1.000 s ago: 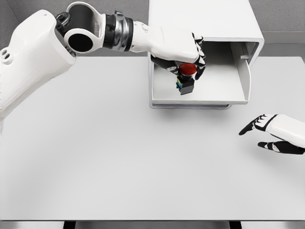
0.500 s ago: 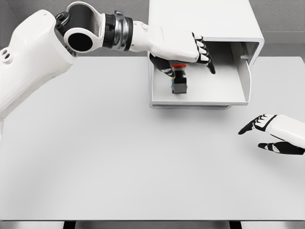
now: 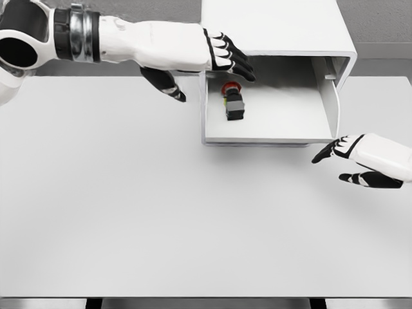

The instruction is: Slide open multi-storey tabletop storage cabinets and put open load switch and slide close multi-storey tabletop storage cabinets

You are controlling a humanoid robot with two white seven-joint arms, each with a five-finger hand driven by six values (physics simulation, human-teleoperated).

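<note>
- Step in hand, as I judge it: switch is placed, so next is sliding the drawer shut.
- Load switch lies on its side in the drawer's left part, red cap toward the cabinet, just below and left of the left hand's fingertips; not touching them.
- Left hand hovers over the drawer's back-left corner, fingers spread wide, thumb hanging low to the left, holding nothing.
- Right hand sits just off the drawer's front-right corner, fingers loosely parted, empty, index pointing toward the drawer front; close to it but contact not clear.
- To do the close well: get the left hand clear of the drawer opening first, else the arm fouls the cabinet edge.
- Push with the right hand flat on the front lip, near the middle rather than the corner, so the drawer runs straight and doesn't jam.
- Push slow; the switch is loose and could roll or slide to the back.
- Container: drawer fully pulled out, white tray with low walls, only the switch inside; rest of its floor bare.
- Cabinet's upper part is closed box; other storeys not visible from this view.
- Everything stands on a white table.
</note>
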